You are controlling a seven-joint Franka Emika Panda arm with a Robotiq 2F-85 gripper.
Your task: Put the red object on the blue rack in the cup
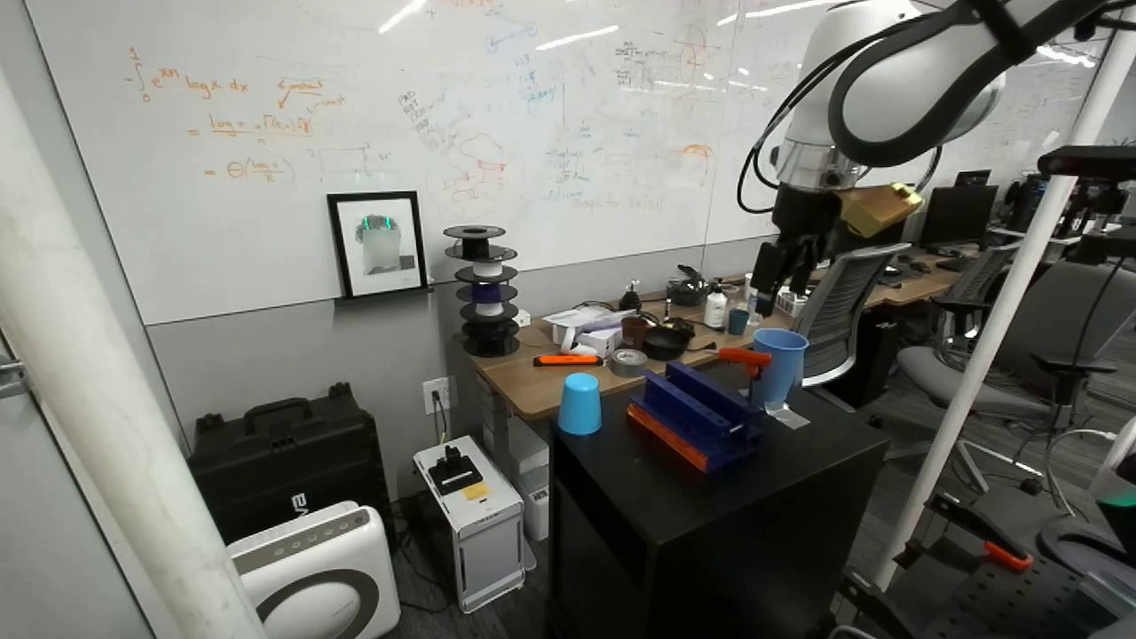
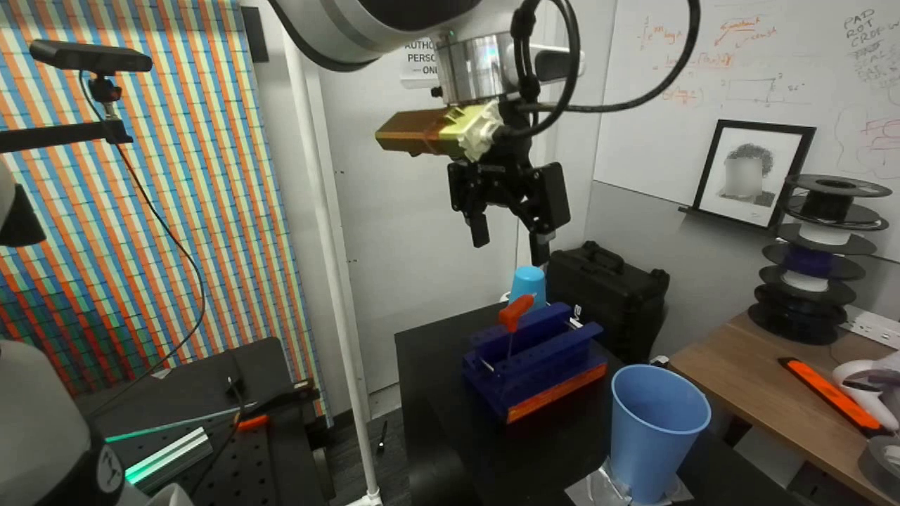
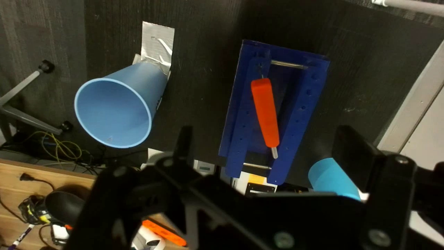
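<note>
The blue rack (image 3: 298,118) lies long and low on the black tabletop (image 3: 201,104), two raised rails running its length and orange along the foot of its long side in both exterior views. On it, near one end, is the red object (image 3: 265,113): a red-orange handle on a thin metal shaft. The shaft stands up from one rail of the rack, and in the wrist view the handle runs roughly lengthwise over the rack. Whether the tip of the shaft sits in a hole is too small to tell. Off one long side of the rack, apart from it, a light blue cup (image 2: 657,422) stands mouth up, silver tape (image 3: 158,43) at its foot. Off the opposite side of the rack, nearer its other end, a brighter blue cup (image 1: 579,404) stands upside down, also apart from it. The claw (image 2: 510,251) hangs above the rack, well clear of it, its fingers (image 2: 479,228) spread wide; the wrist view shows the rack in the gap between them. Behind the rack in an exterior view, a wooden desk (image 1: 532,386) carries stacked spools (image 1: 485,293) and a roll of grey tape (image 1: 627,371), and further to the rack's left a framed picture (image 1: 382,244) leans against the whiteboard (image 1: 568,160).
</note>
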